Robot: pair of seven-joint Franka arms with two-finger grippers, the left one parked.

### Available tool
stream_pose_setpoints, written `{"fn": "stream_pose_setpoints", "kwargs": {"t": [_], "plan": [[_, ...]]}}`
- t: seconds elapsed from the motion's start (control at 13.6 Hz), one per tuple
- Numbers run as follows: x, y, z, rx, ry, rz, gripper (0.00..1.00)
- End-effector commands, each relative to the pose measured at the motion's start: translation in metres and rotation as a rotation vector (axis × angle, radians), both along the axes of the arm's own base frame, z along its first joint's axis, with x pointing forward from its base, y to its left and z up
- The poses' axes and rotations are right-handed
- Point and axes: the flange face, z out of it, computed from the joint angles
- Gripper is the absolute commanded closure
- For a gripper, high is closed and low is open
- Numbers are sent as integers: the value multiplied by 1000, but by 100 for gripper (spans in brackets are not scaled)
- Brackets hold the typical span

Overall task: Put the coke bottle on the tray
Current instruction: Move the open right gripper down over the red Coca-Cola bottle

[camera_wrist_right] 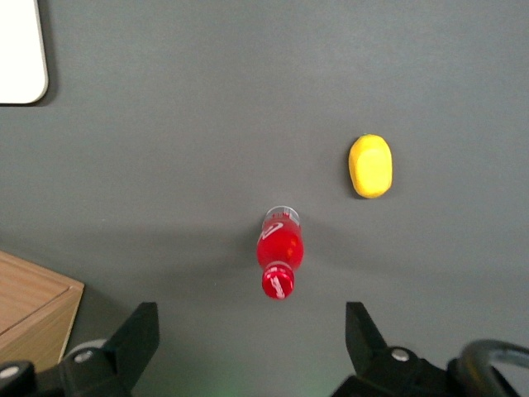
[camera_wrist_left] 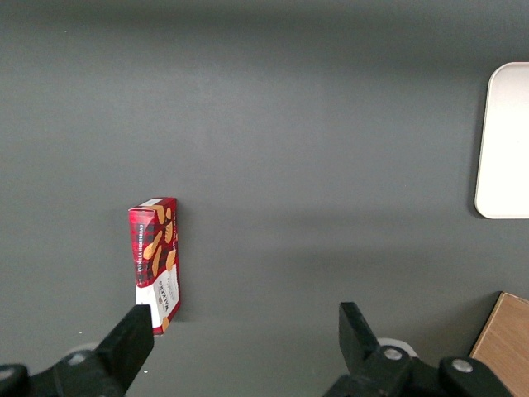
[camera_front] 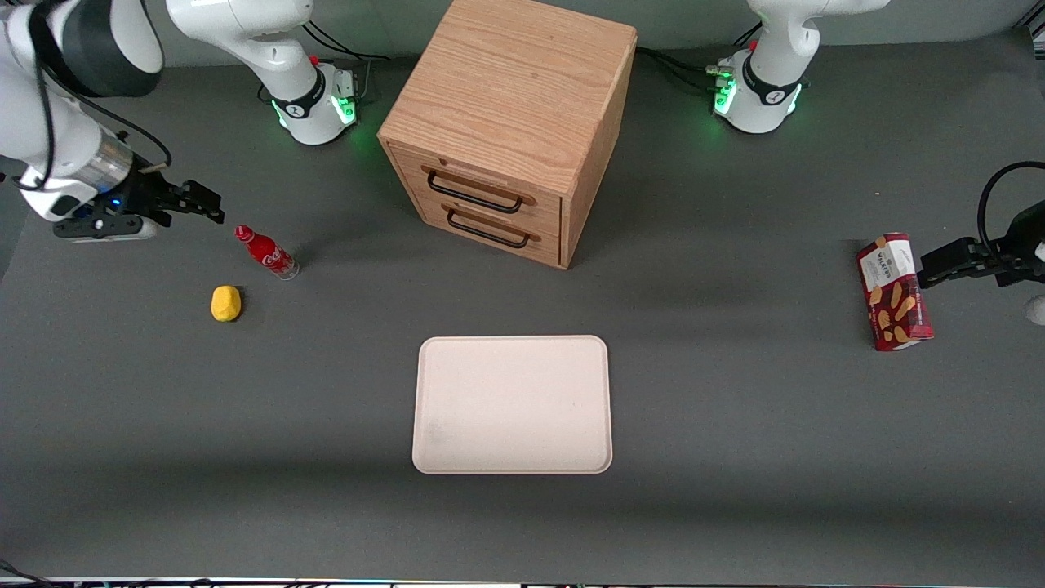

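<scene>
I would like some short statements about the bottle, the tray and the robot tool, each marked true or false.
1. The coke bottle stands on the table, not on the tray. True.
2. The tool is shut on the bottle. False: it is open and apart from the bottle, near its cap.
3. A yellow object lies beside the bottle, nearer to the front camera. True.
4. The tray carries the red snack box. False: the tray is bare; the box is on the table toward the parked arm's end.
</scene>
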Motion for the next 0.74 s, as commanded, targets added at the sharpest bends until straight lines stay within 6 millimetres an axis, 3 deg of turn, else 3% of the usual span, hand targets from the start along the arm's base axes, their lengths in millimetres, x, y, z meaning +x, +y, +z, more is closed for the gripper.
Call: {"fn": "stream_pose_setpoints", "kwargs": {"t": [0.0, 0.37, 0.66], "plan": [[-18, 4, -32, 16, -38, -23, 0], [-36, 0, -96, 18, -97, -42, 0], [-46, -2, -122, 19, -94, -51, 0]]}}
